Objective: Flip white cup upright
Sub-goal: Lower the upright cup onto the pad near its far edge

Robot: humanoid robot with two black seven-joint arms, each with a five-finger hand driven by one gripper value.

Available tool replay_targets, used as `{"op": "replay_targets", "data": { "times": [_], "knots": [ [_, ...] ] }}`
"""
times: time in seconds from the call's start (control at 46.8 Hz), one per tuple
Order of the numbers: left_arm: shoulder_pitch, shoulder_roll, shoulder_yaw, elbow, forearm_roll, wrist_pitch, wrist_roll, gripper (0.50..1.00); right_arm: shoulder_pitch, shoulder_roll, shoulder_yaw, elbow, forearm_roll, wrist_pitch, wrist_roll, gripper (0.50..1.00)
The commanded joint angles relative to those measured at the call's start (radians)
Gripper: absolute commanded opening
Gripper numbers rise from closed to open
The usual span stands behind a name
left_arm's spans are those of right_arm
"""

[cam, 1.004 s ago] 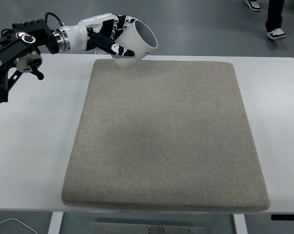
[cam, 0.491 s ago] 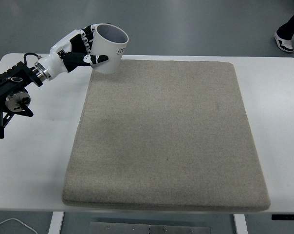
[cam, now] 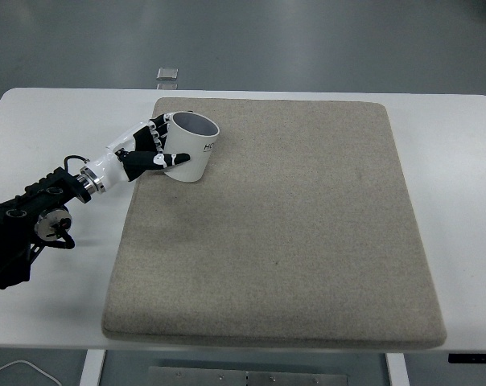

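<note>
A white cup (cam: 193, 144) with dark lettering stands nearly upright, mouth up, on the far left part of the beige mat (cam: 291, 233). My left hand (cam: 158, 149) comes in from the left edge and is shut on the cup, its white and black fingers (cam: 175, 159) wrapped around the cup's left side. The cup's base is at or just above the mat; I cannot tell if it touches. The right arm is out of view.
The mat lies on a white table (cam: 50, 129). A small grey object (cam: 168, 75) lies on the floor beyond the table's far edge. My left forearm (cam: 26, 221) lies over the table's left part.
My left hand has lowered the cup from above the mat's far left corner down and toward me onto the mat, turning it more upright. The person's feet have left the view.
</note>
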Motion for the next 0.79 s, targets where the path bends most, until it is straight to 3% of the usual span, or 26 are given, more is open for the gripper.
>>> {"op": "replay_targets", "data": {
  "times": [0.0, 0.363, 0.769],
  "knots": [
    [0.0, 0.0, -0.004, 0.0, -0.002, 0.0, 0.0, 0.508, 0.0, 0.0, 0.0, 0.0, 0.0, 0.0, 0.0, 0.93],
    [-0.003, -0.002, -0.035, 0.0, 0.004, 0.0, 0.0, 0.518, 0.0, 0.0, 0.0, 0.0, 0.0, 0.0, 0.0, 0.93],
    [-0.007, 0.015, -0.049, 0.001, 0.012, 0.0, 0.0, 0.583, 0.0, 0.0, 0.0, 0.0, 0.0, 0.0, 0.0, 0.93]
  ]
}}
